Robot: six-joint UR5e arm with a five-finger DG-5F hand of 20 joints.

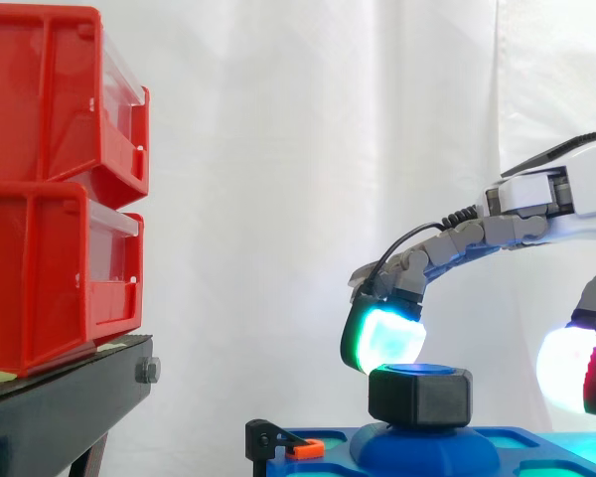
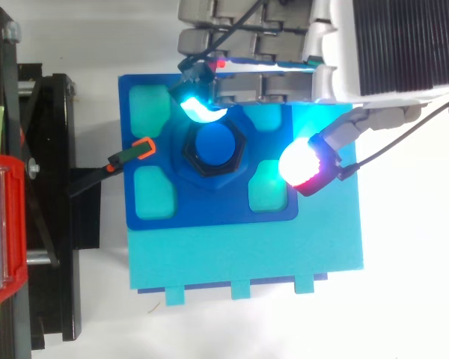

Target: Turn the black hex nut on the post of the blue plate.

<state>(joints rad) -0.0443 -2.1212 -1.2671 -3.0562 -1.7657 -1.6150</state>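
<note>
The hand [image 1: 467,240] is cut off by the frame in both views, at the right edge from the side and at the top edge from above, so its palm is hard to make out. Its fingers are spread apart and not clamped on anything. One cyan-green fingertip [image 1: 385,338] sits at the far upper corner of the black hex nut [image 1: 420,396], seemingly touching its rim, though contact is hard to confirm. A white-and-red pad [image 2: 307,164] hangs well off to the nut's other side, apart from it, and in the side view the frame edge slices through it.

The nut sits on the blue post [image 2: 215,144] at the raised middle of the blue plate [image 2: 209,209]. From the side the nut hides the post's shaft and only its blue top peeks out. An orange-tipped black clip [image 2: 142,148] lies at the plate's edge, on the side of the nut away from the white-and-red pad.

Beneath the plate is a turquoise base [image 2: 247,262] resting on a white counter [image 2: 404,299]. Beyond the clip from the nut, red bins [image 1: 60,199] are stacked on a black stand [image 1: 60,397], both cropped by the frame. A white curtain [image 1: 308,149] hangs behind it all.
</note>
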